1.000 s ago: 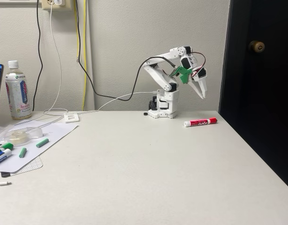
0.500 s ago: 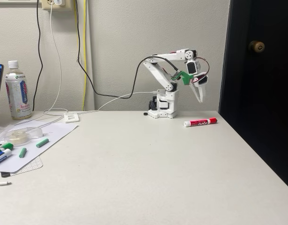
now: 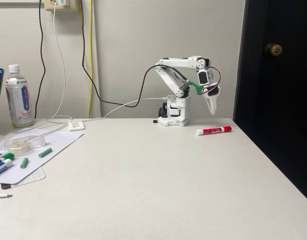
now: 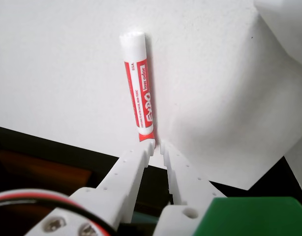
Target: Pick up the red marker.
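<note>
While hanging tips-down above the counter [image 3: 158,185], claw [image 3: 212,113] nearly clenched, only a sliver of gap between the white fingers [image 4: 134,164], grasping nothing. Poised over the red marker [image 3: 213,130], not touching it. Marker lying flat near the counter's back right corner, close beside the arm's base [image 3: 174,116]. Same marker [image 4: 138,93] just beyond the fingertips in the wrist view.

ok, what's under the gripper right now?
The gripper hangs above bare table, the red marker lying just in front, untouched. In the wrist view the fingertips point at the marker's red cap end.
</note>
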Controlling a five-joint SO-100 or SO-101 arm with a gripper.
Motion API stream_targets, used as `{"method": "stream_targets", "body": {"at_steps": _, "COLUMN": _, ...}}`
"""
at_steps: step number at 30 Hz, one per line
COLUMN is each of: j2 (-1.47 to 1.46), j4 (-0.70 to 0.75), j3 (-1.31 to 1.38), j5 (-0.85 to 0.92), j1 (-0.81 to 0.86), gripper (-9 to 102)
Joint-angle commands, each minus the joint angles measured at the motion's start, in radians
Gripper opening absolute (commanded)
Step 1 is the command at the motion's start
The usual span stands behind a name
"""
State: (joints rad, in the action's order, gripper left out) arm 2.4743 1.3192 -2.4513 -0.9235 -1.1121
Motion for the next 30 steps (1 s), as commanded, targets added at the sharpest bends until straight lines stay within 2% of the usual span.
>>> {"method": "stream_targets", "body": {"at_steps": 1, "j2": 0.008, "j4": -0.029, "j3": -0.009, "j5": -0.003, "j1": -0.002, "gripper": 3}}
{"method": "stream_targets", "body": {"at_steps": 30, "j2": -0.017, "j4": -0.222, "j3": -0.149, "j5": 0.008, "j1": 0.044, "gripper": 19}}
